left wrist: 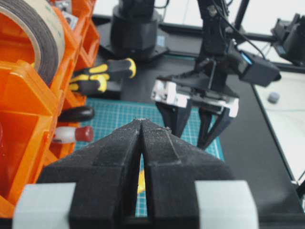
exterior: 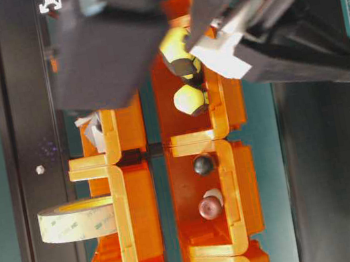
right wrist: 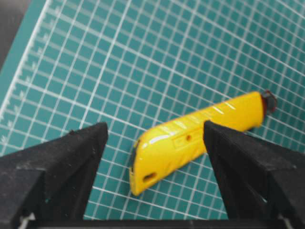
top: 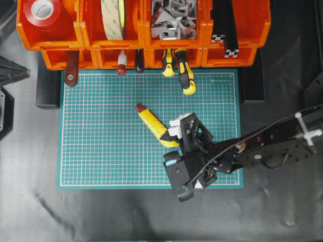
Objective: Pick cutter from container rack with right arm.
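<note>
The yellow cutter lies flat on the green mat, its dark brown cap pointing to the container rack. My right gripper hovers over the cutter's near end, open. In the right wrist view the cutter rests on the mat between the spread fingers, with the gripper not touching it. The left wrist view shows the right gripper with its tips down at the mat. My left gripper is shut on nothing and sits off the mat's left edge.
The orange rack holds two yellow-and-black screwdrivers, a tape roll, a red tape roll, metal brackets and other tool handles. Black table cloth surrounds the mat.
</note>
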`<action>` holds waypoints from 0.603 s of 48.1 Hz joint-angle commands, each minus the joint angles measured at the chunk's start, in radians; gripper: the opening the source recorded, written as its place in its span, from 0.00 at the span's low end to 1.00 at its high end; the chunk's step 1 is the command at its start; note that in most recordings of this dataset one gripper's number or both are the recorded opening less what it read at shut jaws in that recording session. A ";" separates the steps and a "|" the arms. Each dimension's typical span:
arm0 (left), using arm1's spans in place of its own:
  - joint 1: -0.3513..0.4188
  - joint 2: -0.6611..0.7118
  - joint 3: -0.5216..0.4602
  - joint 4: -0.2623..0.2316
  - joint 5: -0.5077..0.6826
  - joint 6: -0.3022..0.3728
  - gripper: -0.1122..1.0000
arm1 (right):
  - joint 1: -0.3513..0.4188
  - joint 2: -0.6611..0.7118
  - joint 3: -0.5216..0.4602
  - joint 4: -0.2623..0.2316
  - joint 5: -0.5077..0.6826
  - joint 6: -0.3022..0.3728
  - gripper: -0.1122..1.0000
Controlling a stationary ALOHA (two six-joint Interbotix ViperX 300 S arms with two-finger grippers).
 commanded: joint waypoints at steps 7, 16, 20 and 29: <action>-0.046 0.015 -0.009 0.003 0.031 0.011 0.10 | -0.017 -0.213 -0.003 0.002 0.008 0.121 0.80; -0.063 0.005 -0.014 0.003 0.104 0.002 0.10 | -0.043 -0.407 0.069 0.000 0.002 0.210 0.80; -0.063 -0.003 -0.018 0.003 0.104 0.002 0.10 | -0.041 -0.474 0.118 0.000 0.002 0.233 0.80; -0.061 -0.040 -0.034 0.003 0.124 0.002 0.10 | -0.043 -0.629 0.201 0.000 0.000 0.310 0.80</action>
